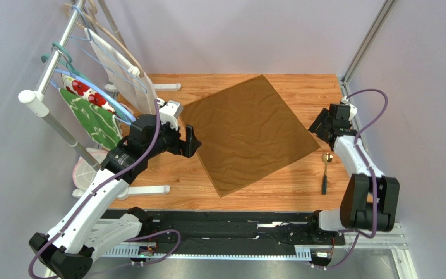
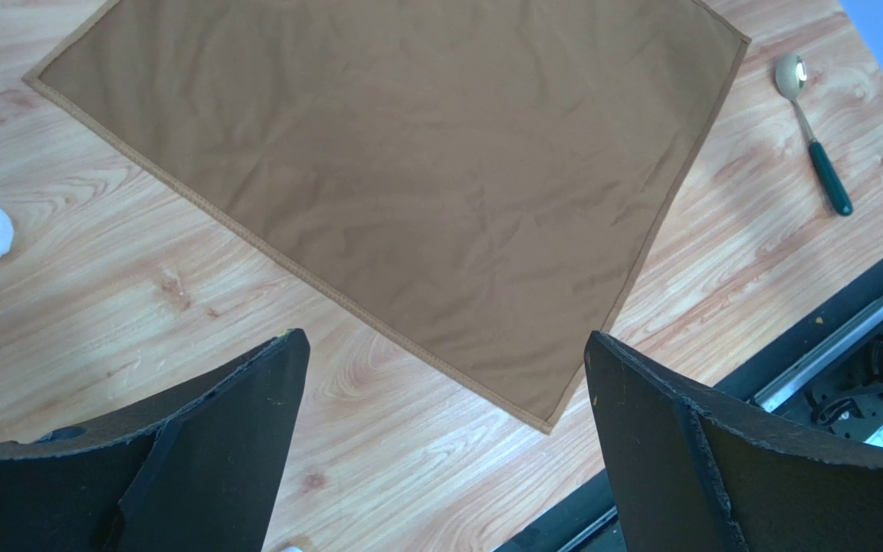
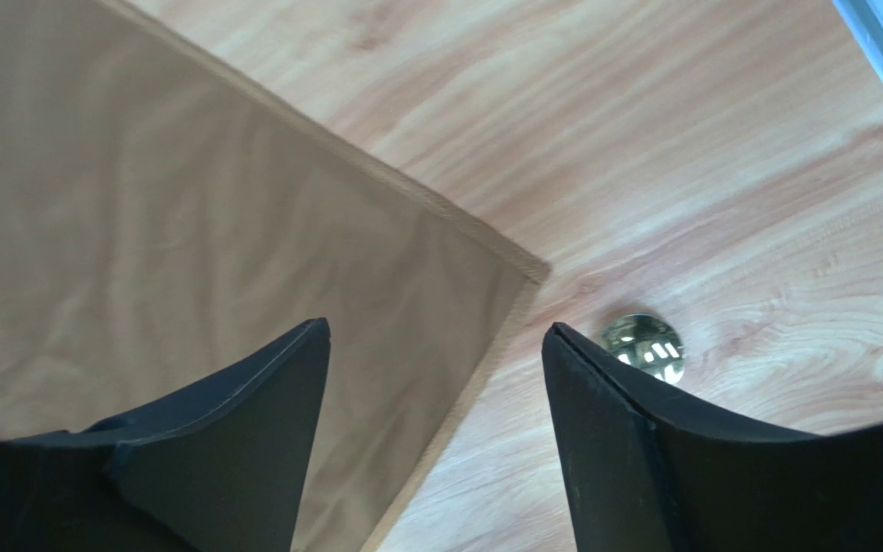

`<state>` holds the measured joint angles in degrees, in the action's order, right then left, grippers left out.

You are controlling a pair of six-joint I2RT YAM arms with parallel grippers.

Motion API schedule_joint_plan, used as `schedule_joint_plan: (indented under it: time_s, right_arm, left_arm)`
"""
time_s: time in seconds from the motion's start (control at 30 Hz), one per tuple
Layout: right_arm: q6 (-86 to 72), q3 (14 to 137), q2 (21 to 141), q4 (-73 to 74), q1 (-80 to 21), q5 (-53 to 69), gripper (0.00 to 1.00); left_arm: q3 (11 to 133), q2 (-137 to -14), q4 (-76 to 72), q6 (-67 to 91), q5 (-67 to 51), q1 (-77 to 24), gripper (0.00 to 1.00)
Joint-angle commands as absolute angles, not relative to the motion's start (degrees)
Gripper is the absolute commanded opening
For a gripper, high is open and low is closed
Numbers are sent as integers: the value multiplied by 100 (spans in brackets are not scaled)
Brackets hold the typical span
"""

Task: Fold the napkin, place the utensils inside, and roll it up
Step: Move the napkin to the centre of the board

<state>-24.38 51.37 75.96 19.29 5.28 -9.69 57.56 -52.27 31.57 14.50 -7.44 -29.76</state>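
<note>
Wooden table point(image 1: 277, 192) shows bare boards on every side of the napkin point(image 1: 248, 136), which lies flat and unfolded, turned like a diamond with one corner towards each arm. Standing here, I see the left gripper point(image 2: 440, 368) held over bare wood just off the cloth's nearest edge, jaws spread wide and empty, with the whole cloth stretching out ahead of it. Over the opposite corner hangs the right gripper point(image 3: 435, 345), its jaws also wide apart and holding nothing. Just beside it lies a spoon point(image 1: 325, 172), clear of the cloth. Behind the left arm stands a clothes rack point(image 1: 52, 58) hung with other cloths.
</note>
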Motion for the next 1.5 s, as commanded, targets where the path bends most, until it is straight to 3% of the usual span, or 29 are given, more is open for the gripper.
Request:
schedule_joint_plan:
  time_s: [0.0,0.37,1.23,1.47]
  right_arm:
    - [-2312,5755,8181,2233,773,-721,66]
    - [-2136,6117,9667,2329,1063,-606,50]
    - [-2083,5625,10011,1960,1160,-879,36]
    - [-1995,5669,10230,1828,1222,-774,26]
  left_arm:
    - [5494,-4975,2980,1230,-765,-2962,99]
    - [5511,-5124,3067,1318,-1159,-2585,98]
    - [5458,-5221,2997,1415,-1389,-2294,97]
    - [5449,-5229,2997,1424,-1397,-2268,97]
